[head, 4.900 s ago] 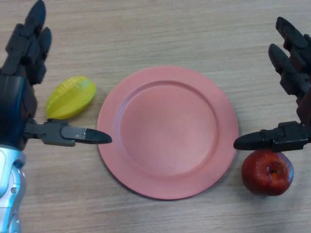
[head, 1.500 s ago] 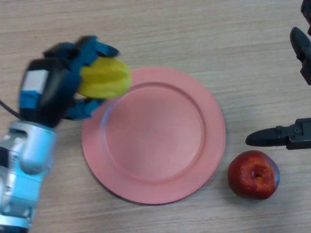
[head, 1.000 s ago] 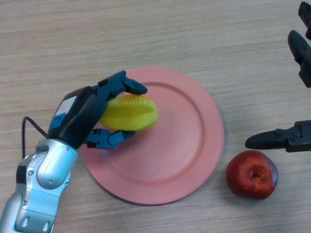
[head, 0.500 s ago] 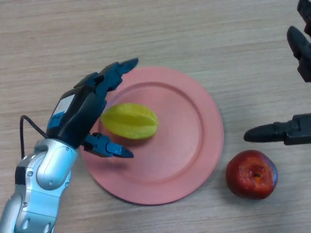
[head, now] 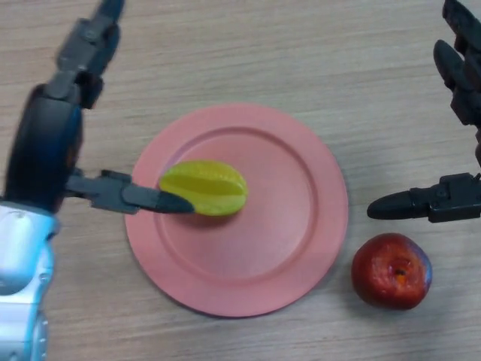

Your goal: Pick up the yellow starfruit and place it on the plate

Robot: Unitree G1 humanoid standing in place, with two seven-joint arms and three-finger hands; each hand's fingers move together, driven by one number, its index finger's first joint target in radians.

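Wood-grain table (head: pixel 248 53) fills the whole head view, pale tan with fine horizontal streaks; nothing of the room beyond it shows.

At the middle lies the plate (head: pixel 301 256), round, salmon pink, with a broad raised rim and a shallow flat well.

Next in size is the left hand (head: pixel 49 150), entering from the view's left side, its dark palm beside the plate's left rim. Its fingers (head: pixel 90 41) stretch straight up toward the top edge, and its thumb (head: pixel 135 197) reaches out sideways across the plate's rim. The hand is spread wide and grasps nothing. The thumb's tip ends right at the fruit's left end; from above I cannot say whether it touches or sits just over it.

The right hand (head: pixel 458 203) shows at the right edge, well apart from the plate, likewise spread and empty, thumb pointing left toward the plate and fingers extended upward.

A red apple (head: pixel 391 271) sits on the table just off the plate's lower right rim, below the right thumb, stem dimple facing up.

The yellow starfruit (head: pixel 207 186) rests inside the plate's well, left of centre, lying on its side lengthwise across the view. It is bright yellow with a greenish tinge, oval, with lengthwise ridges along its top.
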